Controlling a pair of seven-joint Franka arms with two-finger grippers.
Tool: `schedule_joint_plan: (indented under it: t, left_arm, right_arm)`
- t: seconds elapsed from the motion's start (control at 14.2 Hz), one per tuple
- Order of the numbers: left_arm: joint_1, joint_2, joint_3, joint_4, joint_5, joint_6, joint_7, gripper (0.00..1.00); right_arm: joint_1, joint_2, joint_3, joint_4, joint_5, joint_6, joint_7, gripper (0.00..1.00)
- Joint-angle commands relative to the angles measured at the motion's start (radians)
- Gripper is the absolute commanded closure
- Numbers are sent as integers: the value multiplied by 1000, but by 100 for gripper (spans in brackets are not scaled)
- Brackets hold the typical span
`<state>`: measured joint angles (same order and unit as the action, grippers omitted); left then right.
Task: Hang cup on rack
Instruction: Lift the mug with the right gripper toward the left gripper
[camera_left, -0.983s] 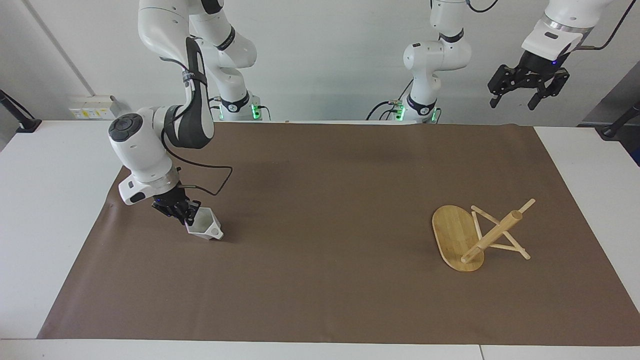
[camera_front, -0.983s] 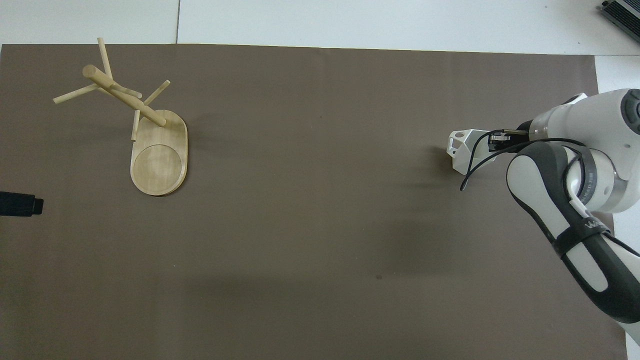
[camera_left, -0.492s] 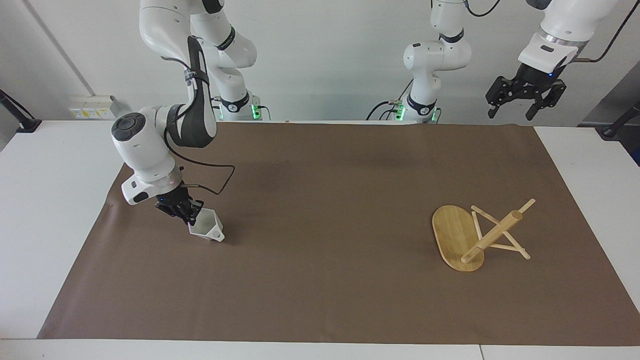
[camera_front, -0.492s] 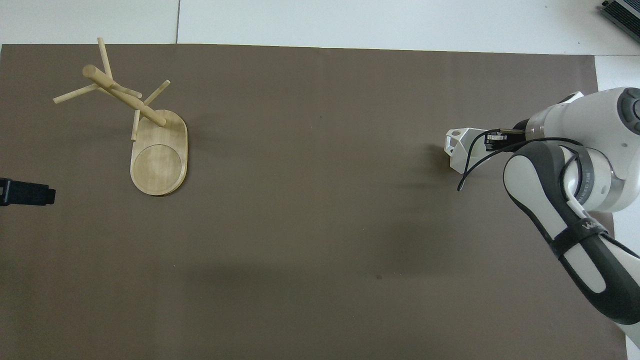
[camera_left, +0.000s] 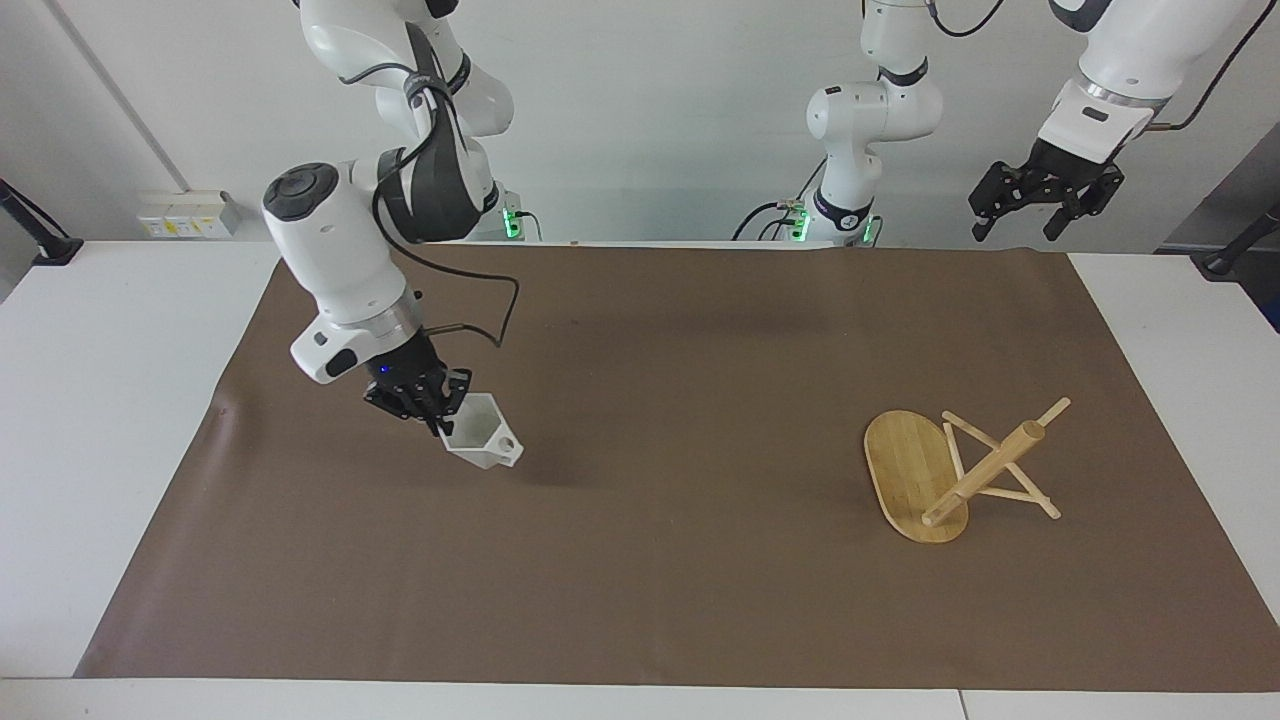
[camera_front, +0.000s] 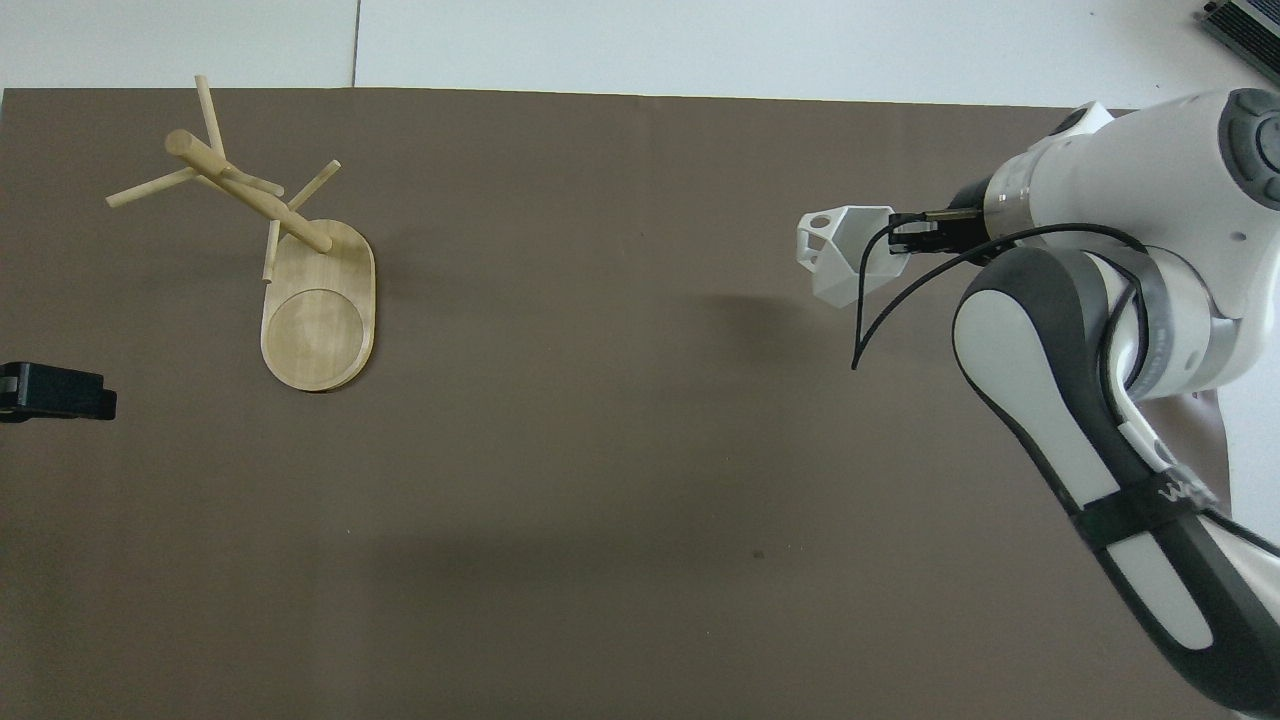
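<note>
I have the right gripper (camera_left: 432, 412) clamped on the rim wall of the small white faceted cup with a flat pierced handle (camera_left: 482, 443), carried clear above the brown table mat (camera_left: 640, 600) toward the left arm's end. Step in hand: carry it across. I'd keep it level, handle leading, and line the handle hole up with an upward-angled peg. The light bamboo mug rack with an oval base (camera_left: 915, 475) stands at the left arm's end. The left gripper (camera_left: 1035, 195) waits aloft, fingers spread wide. Hard to make out: which peg is free to approach; the gripped wall hides the fingertips.
</note>
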<state>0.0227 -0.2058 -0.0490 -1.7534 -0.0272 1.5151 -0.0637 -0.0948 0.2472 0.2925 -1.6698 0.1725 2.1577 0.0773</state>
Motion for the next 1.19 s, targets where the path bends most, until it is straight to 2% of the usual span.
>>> schedule_joint_plan:
  t: [0.0,0.14,0.28,0.42,0.63,0.77,0.98,1.12]
  left_arm:
    - [14,-30,-5,-23,-60,-68,-114,0]
    - [14,-38,-5,-34,-78,-84,-241,0]
    - [17,-40,0,-40,-192,-84,-501,0]
    - [17,-43,1,-46,-304,-92,-669,0]
    - [32,-43,1,-81,-477,-90,-887,0]
    - [88,-40,1,-107,-613,-76,-962,0]
    - [195,-37,1,-149,-791,-63,-1051,0]
    - [203,-40,1,-178,-850,-4,-1131,0]
  right_arm:
    - [-13,6,103,28,142,121,-2,100]
    - [-14,6,200,42,157,212,-10,100]
    - [-14,6,269,84,272,243,-22,100]
    - [-13,0,324,116,408,269,-51,100]
    - [-14,-9,387,125,542,278,-56,100]
    - [-13,-14,408,127,622,278,-59,100]
    - [-13,-26,430,114,676,277,-54,100]
    - [-11,-34,432,108,683,278,-53,100]
